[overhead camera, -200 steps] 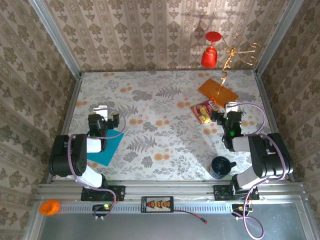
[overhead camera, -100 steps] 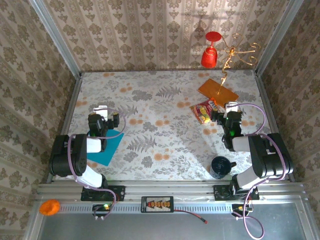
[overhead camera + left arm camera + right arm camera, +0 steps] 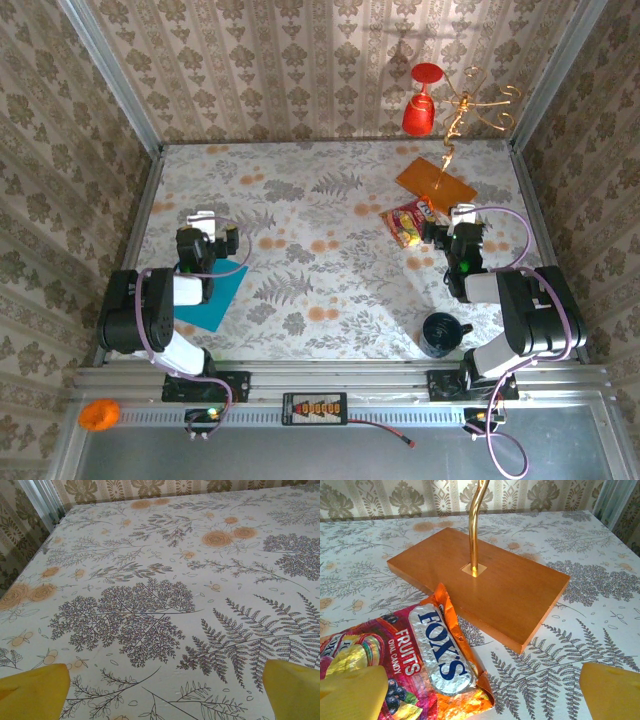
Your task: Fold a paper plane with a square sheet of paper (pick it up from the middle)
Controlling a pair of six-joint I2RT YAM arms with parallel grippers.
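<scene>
Table [image 3: 330,200] top is patterned; the square sheet of paper [image 3: 218,303] lies flat at its near left, partly under the left arm. Left gripper [image 3: 203,222] and right gripper [image 3: 462,218] hold their fingers wide apart, empty. Pinched off-centre, the thin sheet may slide or crumple; the right fingers could snag the snack packet [image 3: 407,222].

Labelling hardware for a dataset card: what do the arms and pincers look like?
The left arm and right arm are chunky black housings with white links, each trailing a looped lilac cable. The left pincer and right pincer look pale-tipped from above; wrist views show yellow fingers. A small green light marks the right wrist.
</scene>
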